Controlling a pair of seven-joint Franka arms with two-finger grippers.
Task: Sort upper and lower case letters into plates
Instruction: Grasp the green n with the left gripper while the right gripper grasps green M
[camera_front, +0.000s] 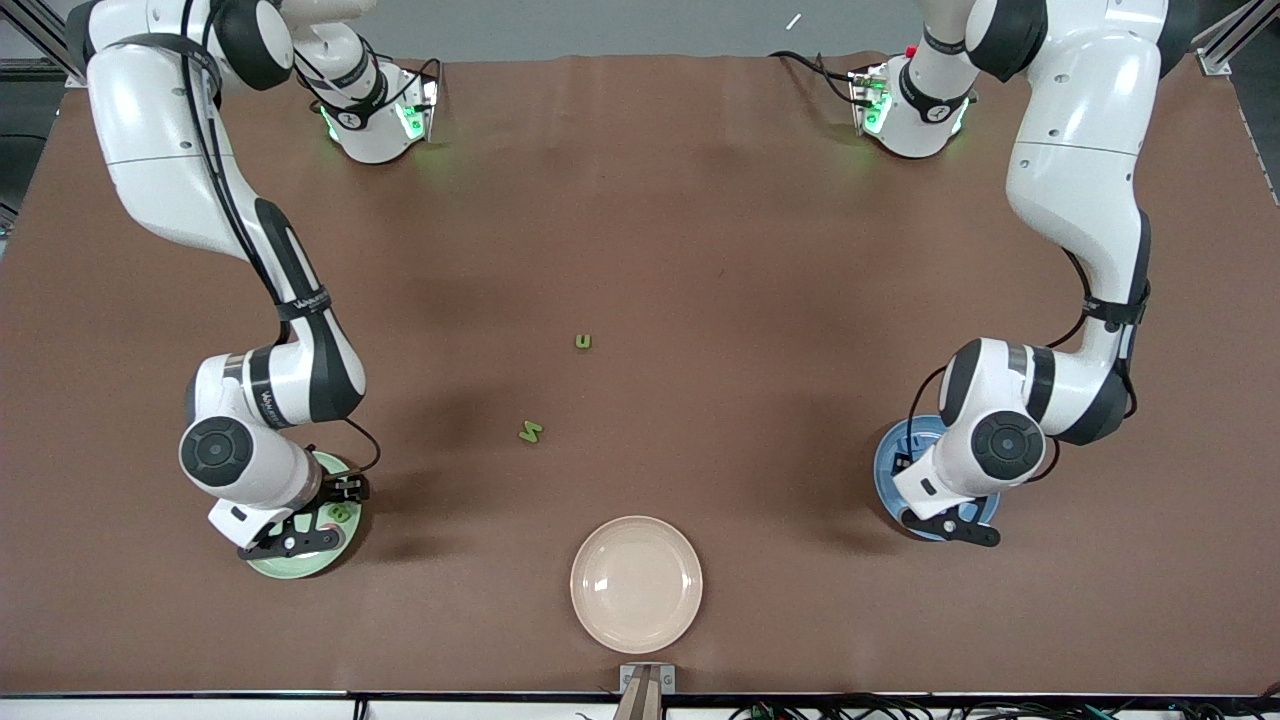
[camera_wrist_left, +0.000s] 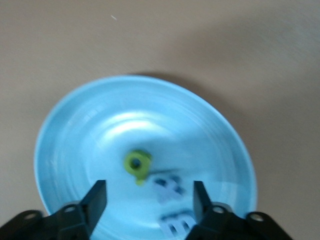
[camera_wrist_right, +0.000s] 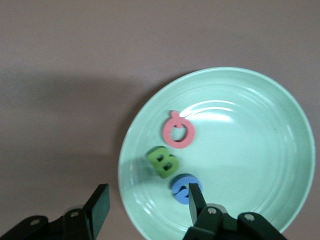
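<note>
Letters in the pale green plate (camera_wrist_right: 260, 150) read B (camera_wrist_right: 162, 161), Q and S (camera_wrist_right: 178, 132); your right gripper (camera_wrist_right: 147, 205) and left gripper (camera_wrist_left: 149, 199) gaped, empty.

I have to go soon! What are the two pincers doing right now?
Left pincer: open, holding nothing, over the blue plate.
Right pincer: open, holding nothing, over the rim of the pale green plate.

Open brown table (camera_front: 700, 250) around green u (camera_front: 583, 342) and green N (camera_front: 530, 432); cream plate (camera_front: 636, 583) nearer camera, arms moving over end plates.
</note>
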